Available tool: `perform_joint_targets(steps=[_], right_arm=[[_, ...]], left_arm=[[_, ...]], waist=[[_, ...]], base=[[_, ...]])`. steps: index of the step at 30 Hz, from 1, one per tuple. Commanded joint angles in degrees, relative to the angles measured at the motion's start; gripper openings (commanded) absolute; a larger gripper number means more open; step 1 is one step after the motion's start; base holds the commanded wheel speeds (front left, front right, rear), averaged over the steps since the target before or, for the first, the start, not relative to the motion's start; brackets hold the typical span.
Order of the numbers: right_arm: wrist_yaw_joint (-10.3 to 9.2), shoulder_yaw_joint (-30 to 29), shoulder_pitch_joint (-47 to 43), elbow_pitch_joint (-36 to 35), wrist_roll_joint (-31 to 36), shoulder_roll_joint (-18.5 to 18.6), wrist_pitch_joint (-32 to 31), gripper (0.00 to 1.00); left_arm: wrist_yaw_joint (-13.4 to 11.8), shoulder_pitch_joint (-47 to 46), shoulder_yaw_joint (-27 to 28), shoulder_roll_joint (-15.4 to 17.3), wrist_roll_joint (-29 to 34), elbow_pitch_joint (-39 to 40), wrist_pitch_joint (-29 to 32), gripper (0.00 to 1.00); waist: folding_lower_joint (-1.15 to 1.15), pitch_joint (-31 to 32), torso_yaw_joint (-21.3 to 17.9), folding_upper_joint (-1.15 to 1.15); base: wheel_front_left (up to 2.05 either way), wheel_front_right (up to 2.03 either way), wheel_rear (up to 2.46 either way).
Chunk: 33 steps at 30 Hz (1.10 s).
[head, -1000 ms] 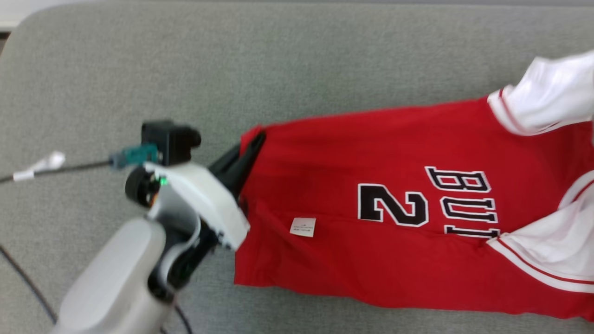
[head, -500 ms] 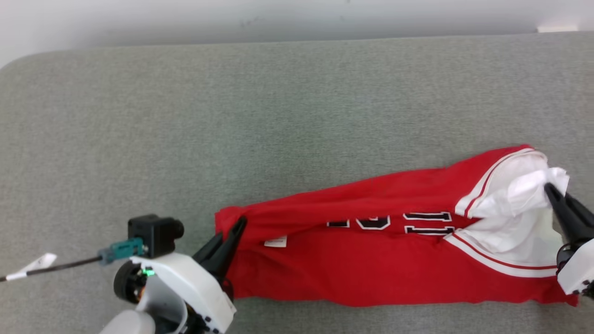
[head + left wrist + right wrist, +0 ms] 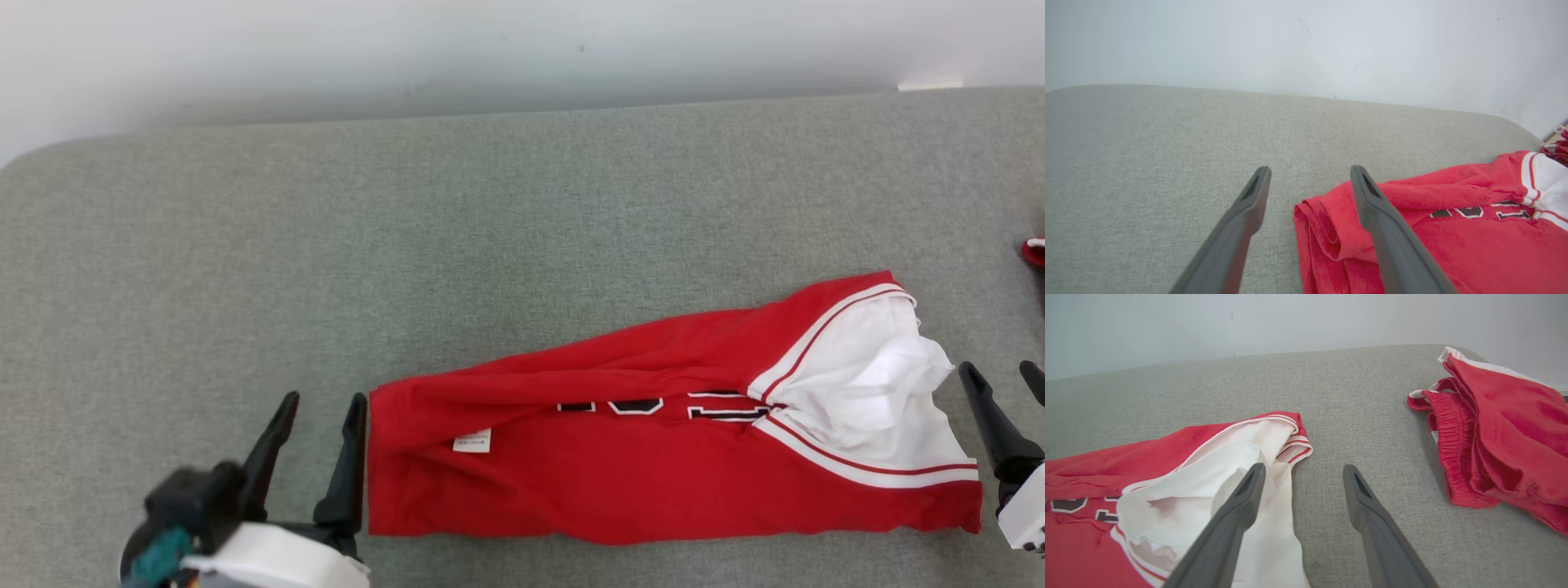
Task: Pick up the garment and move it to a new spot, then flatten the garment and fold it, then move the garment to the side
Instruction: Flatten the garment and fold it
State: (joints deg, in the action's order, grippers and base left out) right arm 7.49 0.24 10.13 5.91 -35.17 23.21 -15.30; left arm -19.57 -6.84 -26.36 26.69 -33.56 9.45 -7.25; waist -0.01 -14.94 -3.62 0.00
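Note:
The garment (image 3: 653, 457) is a red jersey with white sleeves and black lettering, folded lengthwise into a long strip on the grey cushion (image 3: 490, 229). My left gripper (image 3: 320, 402) stands open just off the jersey's left end, nothing between its fingers. In the left wrist view the red hem (image 3: 1331, 237) lies by the right finger (image 3: 1384, 228). My right gripper (image 3: 1000, 377) is open beside the white sleeve end (image 3: 865, 392). Seen from the right wrist, the white sleeve (image 3: 1208, 490) lies under the left finger (image 3: 1237, 514).
A second red garment (image 3: 1494, 428) with an elastic band lies bunched to the right of the jersey; its edge (image 3: 1035, 251) shows at the head view's right border. A pale wall (image 3: 490, 49) runs behind the cushion.
Both grippers have opened and let go of the jersey's ends. The jersey now lies on the cushion as a folded strip. The head camera has also shifted.

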Motion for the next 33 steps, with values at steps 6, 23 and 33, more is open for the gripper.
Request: perform_joint_targets(steps=[6, 23, 33], right_arm=[[-0.03, -2.33, 1.04, 0.54, 3.07, -3.79, -4.81, 1.00], [-0.03, -4.79, 4.44, 14.20, 11.10, -7.65, -6.77, 1.00], [0.20, -0.16, 6.65, 20.14, 3.04, -10.96, -10.15, 0.36]], left_arm=[[-3.31, 2.77, 0.99, -3.79, 5.44, -0.84, -7.21, 1.00], [4.95, 5.08, 5.42, -12.40, 15.46, -4.36, -7.90, 1.00], [8.44, 6.03, 7.65, -15.76, 18.07, -5.89, -7.90, 1.00]], waist=[[0.01, 1.84, 1.82, 0.00], [0.01, 0.13, 7.19, 0.00], [0.01, 0.08, 7.75, 0.00]], base=[[0.00, 0.00, 0.00], [0.00, 0.00, 0.00], [0.00, 0.00, 0.00]])
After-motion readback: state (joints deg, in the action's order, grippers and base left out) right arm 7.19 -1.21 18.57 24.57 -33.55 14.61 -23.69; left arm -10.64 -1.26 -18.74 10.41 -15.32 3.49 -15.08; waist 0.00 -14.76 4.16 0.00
